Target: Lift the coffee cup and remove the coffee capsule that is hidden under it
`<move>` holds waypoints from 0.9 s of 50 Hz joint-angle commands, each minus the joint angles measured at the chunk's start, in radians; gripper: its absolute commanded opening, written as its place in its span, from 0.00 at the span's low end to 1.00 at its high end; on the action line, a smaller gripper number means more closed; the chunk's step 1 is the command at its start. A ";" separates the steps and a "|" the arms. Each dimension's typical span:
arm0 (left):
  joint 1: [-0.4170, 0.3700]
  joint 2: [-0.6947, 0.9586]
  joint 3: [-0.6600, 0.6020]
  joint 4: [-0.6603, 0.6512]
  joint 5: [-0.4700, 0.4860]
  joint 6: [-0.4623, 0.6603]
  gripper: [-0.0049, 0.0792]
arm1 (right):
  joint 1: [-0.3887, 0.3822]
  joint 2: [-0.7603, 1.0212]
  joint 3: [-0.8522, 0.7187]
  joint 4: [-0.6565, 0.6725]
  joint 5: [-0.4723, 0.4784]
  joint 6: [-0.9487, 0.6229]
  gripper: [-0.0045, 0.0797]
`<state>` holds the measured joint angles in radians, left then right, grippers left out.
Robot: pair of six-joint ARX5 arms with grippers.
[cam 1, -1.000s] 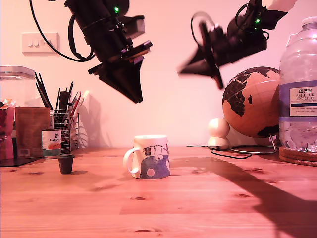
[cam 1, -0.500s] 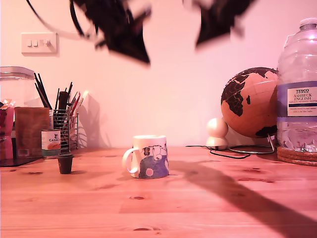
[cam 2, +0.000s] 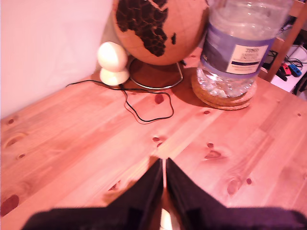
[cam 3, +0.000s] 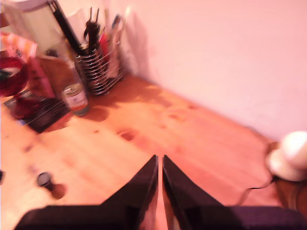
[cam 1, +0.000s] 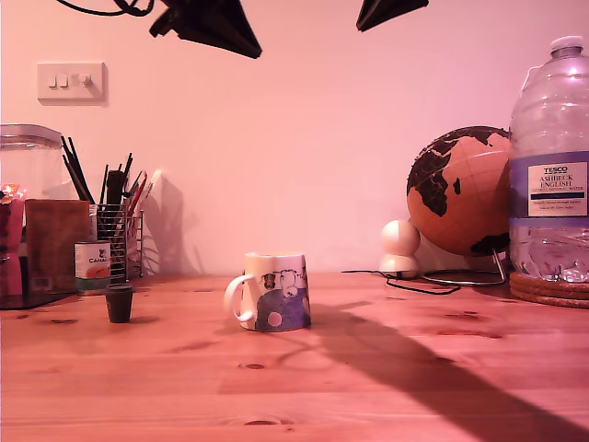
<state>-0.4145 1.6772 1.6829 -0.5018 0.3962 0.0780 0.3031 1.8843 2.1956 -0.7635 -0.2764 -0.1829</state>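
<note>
The coffee cup (cam 1: 273,292), a white mug with dark drawings and its handle toward the exterior view's left, stands upright mid-table. The coffee capsule (cam 1: 119,302), small and dark, stands in the open well to the exterior view's left of the cup; it also shows as the capsule (cam 3: 44,179) in the second wrist view. My first gripper (cam 2: 163,166) and my second gripper (cam 3: 159,162) are both shut and empty, high above the wood. In the exterior view only two dark arm ends show at the top edge, one arm (cam 1: 216,20) and another arm (cam 1: 386,9), far above the cup.
A labelled tin can (cam 1: 92,265) and a wire pen holder (cam 1: 120,241) stand at the exterior view's left, behind the capsule. A globe (cam 1: 460,189), a big water bottle (cam 1: 550,166) on cork mats, a white ball-shaped object (cam 1: 400,247) and a black cable (cam 2: 144,105) fill its right.
Both arms have risen from above the cup to the exterior view's top edge. The cup and the capsule have stayed where they were.
</note>
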 commanded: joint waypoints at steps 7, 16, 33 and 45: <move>0.015 -0.038 -0.010 -0.006 0.042 -0.004 0.04 | 0.018 -0.089 -0.016 0.011 0.016 -0.009 0.04; 0.031 -0.065 -0.038 0.009 0.044 -0.003 0.03 | 0.019 -0.152 -0.066 0.016 0.029 -0.026 0.04; 0.056 -0.203 -0.233 0.134 0.049 -0.027 0.03 | 0.032 -0.363 -0.412 0.201 0.052 -0.023 0.04; 0.056 -0.365 -0.494 0.344 0.050 -0.054 0.04 | 0.061 -0.562 -0.772 0.437 0.051 0.003 0.04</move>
<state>-0.3576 1.3464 1.2442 -0.1970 0.4442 0.0296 0.3485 1.3716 1.4879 -0.3767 -0.2253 -0.1837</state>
